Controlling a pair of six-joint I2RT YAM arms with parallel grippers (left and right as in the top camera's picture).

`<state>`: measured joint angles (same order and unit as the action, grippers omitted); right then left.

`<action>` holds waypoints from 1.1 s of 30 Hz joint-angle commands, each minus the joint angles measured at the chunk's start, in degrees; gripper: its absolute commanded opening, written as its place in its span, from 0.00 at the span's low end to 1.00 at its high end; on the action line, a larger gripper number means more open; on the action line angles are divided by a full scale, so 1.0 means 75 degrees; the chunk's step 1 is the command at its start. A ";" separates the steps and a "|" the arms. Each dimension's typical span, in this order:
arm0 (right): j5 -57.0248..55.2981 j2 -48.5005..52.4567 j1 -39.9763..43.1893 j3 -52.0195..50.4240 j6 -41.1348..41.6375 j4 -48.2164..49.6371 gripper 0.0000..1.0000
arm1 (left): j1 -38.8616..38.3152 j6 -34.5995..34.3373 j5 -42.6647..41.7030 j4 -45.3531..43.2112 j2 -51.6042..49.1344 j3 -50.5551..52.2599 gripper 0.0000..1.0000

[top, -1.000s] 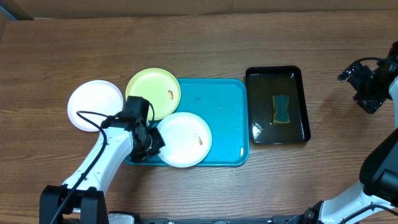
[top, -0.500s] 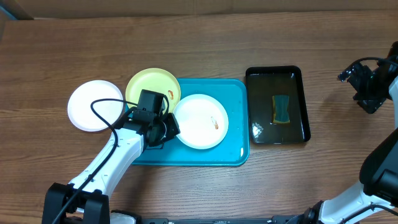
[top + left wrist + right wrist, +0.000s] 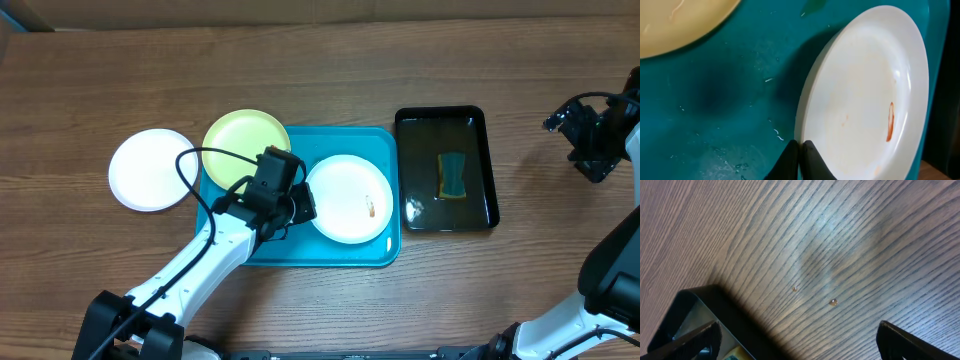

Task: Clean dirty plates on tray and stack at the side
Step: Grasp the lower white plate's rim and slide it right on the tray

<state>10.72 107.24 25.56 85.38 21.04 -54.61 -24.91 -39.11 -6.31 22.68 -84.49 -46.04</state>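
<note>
The left gripper (image 3: 800,150) has its two fingers drawn together on the near rim of a round white plastic plate (image 3: 348,198). The rim appears pinched between them, though the tips hide the contact itself. That plate, marked with a thin brown-orange smear (image 3: 889,121), lies on the right half of the large flat turquoise plastic tray (image 3: 340,142). A lime-green round plate (image 3: 240,145) overlaps the tray's upper left corner. A second white plate (image 3: 152,170) sits just beside it on the wooden table (image 3: 300,70). The right gripper (image 3: 800,339) hangs spread wide over bare wood near the glossy black rectangular basin (image 3: 445,113).
</note>
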 commanded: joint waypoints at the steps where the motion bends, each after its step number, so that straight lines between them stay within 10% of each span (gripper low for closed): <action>1: 0.0044 -0.0085 0.0023 0.0125 0.0058 0.0041 1.00 | -0.0029 -0.0154 0.0673 -0.0026 0.0006 0.0003 0.11; 7: 0.0041 -0.0085 0.0023 0.0125 0.0058 0.0041 1.00 | -0.0032 0.0294 0.0624 0.0020 -0.0140 0.0000 0.54; 21: 0.0041 -0.0085 0.0023 0.0125 0.0058 0.0044 1.00 | 0.0227 0.2477 0.0720 0.3587 -0.0860 -0.3477 0.56; 33: 0.0041 -0.0085 0.0023 0.0125 0.0058 0.0044 1.00 | 0.0219 0.2993 0.0117 0.3337 -0.2990 -0.3555 0.56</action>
<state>10.70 107.24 25.56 85.38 21.02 -54.61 -22.90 -18.61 -3.95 48.66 -105.27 -72.60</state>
